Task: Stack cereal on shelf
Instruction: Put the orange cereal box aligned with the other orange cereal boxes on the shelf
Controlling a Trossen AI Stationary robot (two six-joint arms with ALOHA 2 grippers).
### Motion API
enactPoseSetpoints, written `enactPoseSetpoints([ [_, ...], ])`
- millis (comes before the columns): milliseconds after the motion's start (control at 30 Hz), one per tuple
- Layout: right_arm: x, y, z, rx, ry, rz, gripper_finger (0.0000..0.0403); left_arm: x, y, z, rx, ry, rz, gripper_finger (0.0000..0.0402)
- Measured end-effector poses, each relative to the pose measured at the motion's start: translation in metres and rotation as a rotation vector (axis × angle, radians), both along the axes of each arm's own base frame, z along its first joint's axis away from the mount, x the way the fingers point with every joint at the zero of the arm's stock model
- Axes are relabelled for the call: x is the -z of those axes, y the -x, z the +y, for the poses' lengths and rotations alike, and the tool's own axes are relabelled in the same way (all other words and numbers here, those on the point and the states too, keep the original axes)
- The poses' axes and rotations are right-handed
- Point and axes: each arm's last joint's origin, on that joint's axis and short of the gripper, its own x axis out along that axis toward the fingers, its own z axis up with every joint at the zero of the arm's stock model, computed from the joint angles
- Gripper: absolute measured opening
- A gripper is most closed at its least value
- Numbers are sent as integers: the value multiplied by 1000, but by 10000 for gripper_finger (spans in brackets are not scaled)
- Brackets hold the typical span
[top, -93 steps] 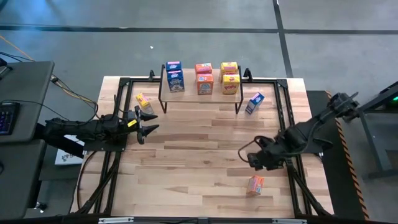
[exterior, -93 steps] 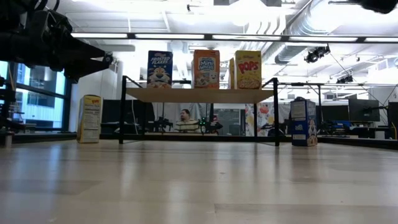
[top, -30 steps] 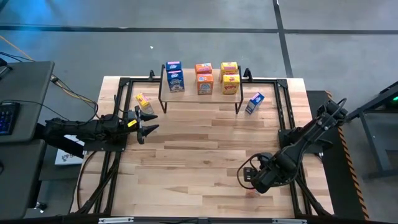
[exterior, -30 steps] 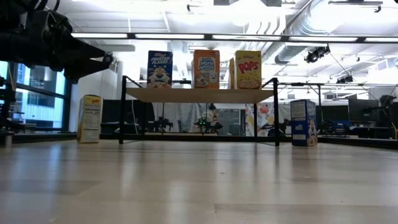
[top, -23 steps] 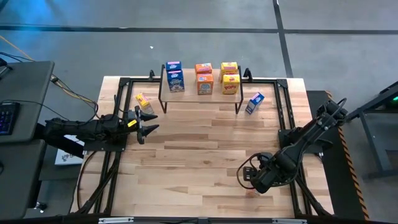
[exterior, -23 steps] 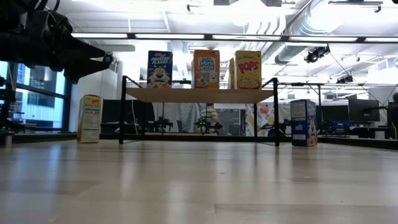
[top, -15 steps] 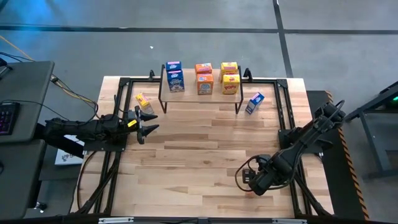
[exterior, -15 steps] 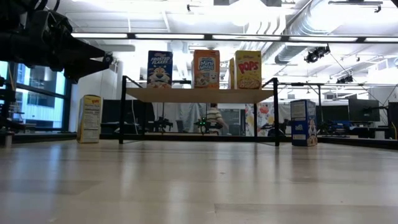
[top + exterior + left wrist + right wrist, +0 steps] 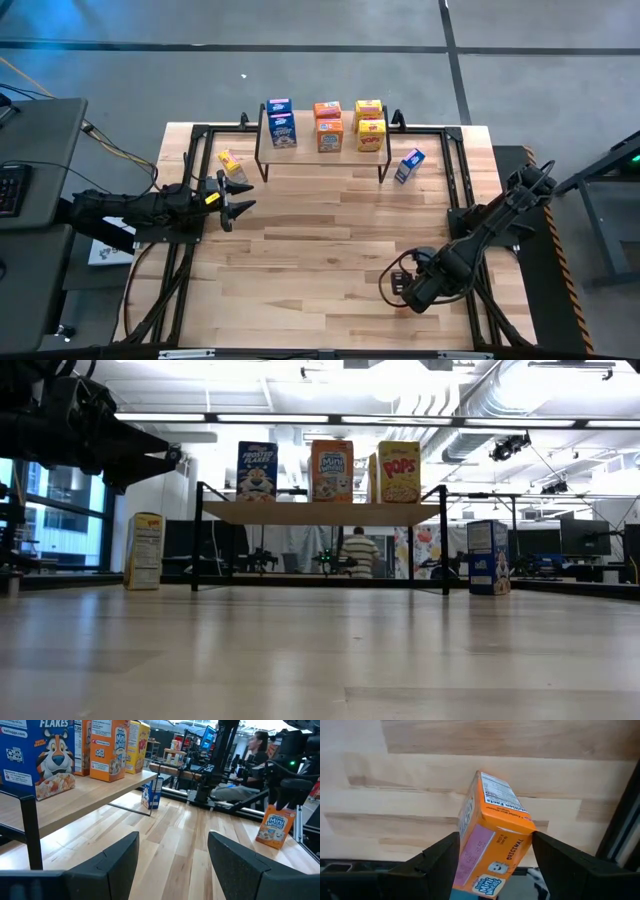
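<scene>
The shelf (image 9: pixel 305 138) stands at the table's far edge with several cereal boxes on its plank: blue (image 9: pixel 281 125), orange (image 9: pixel 328 127), yellow (image 9: pixel 369 125). A yellow box (image 9: pixel 230 161) stands on the table left of it, a blue box (image 9: pixel 409 165) to its right. Near the table's near right corner an orange box (image 9: pixel 492 835) stands on the wood. My right gripper (image 9: pixel 493 844) points down over it, open, one finger on each side of its upper end. My left gripper (image 9: pixel 238 194) waits open at the left edge. My right gripper's fingers (image 9: pixel 442 857) stand along the two broad sides of the orange box's upper end (image 9: pixel 522 837), coming from above. The box stands on the table (image 9: pixel 274 826). Whether the fingers touch it, I cannot tell.
Dark metal frame rails (image 9: pixel 190 250) run along the table's left and right sides. Bare wood (image 9: pixel 320 230) lies between the two arms. A person (image 9: pixel 358 552) walks in the room behind the shelf, and another person (image 9: pixel 260 745) sits beyond the table's right side.
Over the last second neither gripper nor any box has visibly moved. About three seconds ago my right gripper stood farther from the near edge; it has since come over the orange box, which it hides in the high view. The person behind the shelf has walked to the right.
</scene>
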Motion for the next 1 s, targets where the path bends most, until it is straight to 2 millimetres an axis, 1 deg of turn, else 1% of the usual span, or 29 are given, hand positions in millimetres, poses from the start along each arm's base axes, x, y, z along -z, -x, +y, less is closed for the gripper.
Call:
enactPoseSetpoints([
  [167, 0, -2, -4, -57, 57, -45, 245, 0, 0, 0, 0, 0, 0, 229],
  [467, 1, -6, -9, -149, 86, -65, 245, 0, 0, 0, 0, 0, 0, 229],
  [700, 1, -7, -10, -173, 115, -80, 245, 0, 0, 0, 0, 0, -1, 229],
  [767, -3, -6, -11, -173, 119, -68, 245, 0, 0, 0, 0, 1, -2, 229],
  [867, -18, -6, -11, -159, 130, -72, 245, 0, 0, 0, 0, 1, -5, 229],
  [1000, -32, -5, -11, -75, 121, -57, 245, 0, 0, 0, 0, 2, -5, 229],
])
